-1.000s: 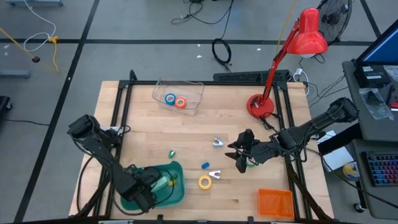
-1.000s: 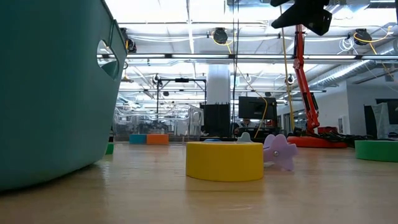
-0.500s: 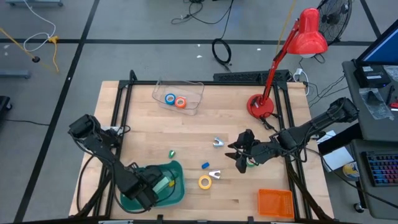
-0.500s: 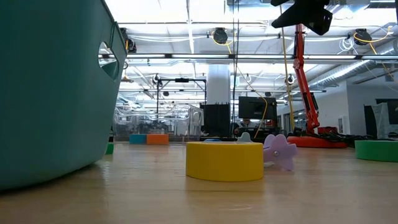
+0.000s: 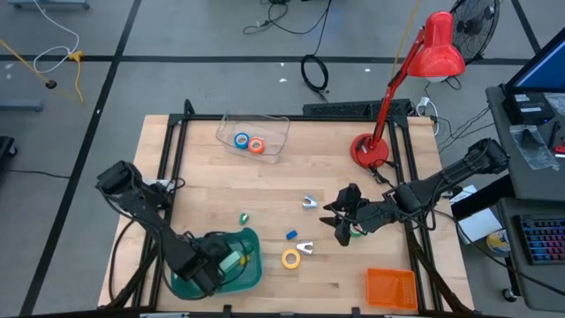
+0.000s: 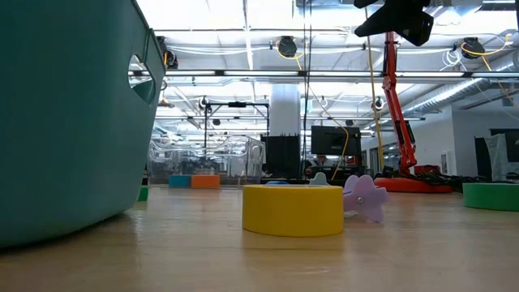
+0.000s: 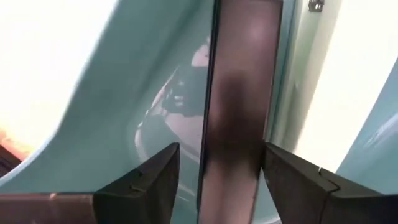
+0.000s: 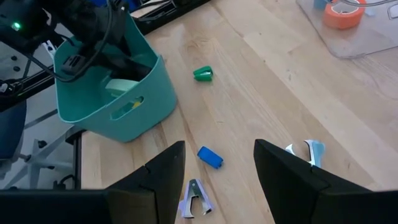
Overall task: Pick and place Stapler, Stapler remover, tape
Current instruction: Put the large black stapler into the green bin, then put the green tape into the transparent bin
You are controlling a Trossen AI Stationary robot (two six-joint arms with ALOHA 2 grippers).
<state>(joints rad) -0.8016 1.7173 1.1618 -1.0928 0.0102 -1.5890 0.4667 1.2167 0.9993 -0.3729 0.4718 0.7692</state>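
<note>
Hanging inside the teal bin (image 5: 248, 269), left claw (image 5: 214, 265) parted; right claw (image 5: 340, 221) spread above bare tabletop (image 5: 203, 185).

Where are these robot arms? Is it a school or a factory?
Probably a robot lab or workshop. A wooden table stands on a grey floor with loose cables, beside a red desk lamp, and the low view shows a big hall with monitors.

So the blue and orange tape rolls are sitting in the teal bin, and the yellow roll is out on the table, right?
Not quite. The blue tape roll and orange tape roll sit in the clear bin at the far side of the table, not the teal bin. The high view shows this. The yellow tape roll does lie out on the table, just beside the teal bin.
</note>
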